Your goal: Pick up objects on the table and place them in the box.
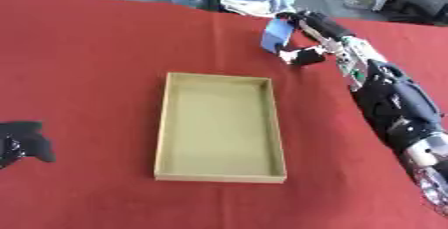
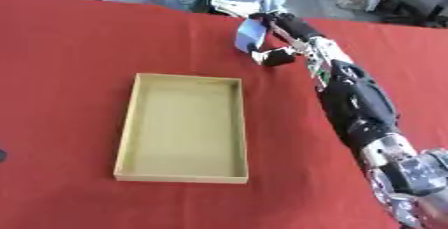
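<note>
My left hand: black, resting at the table's left edge; I cannot tell its finger pose.
Box: shallow tan cardboard box, mid-table on red cloth.
My right hand: fingers pinching a light-blue block, beyond the box's far right corner.

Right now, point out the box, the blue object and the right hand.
box (image 1: 219, 178): left eye view, near rim.
blue object (image 1: 276, 35): left eye view, its flat face.
right hand (image 1: 308, 56): left eye view, fingers curled round the blue object.

Your red-covered table carries the shallow tan box at centre, nothing inside it.
</note>
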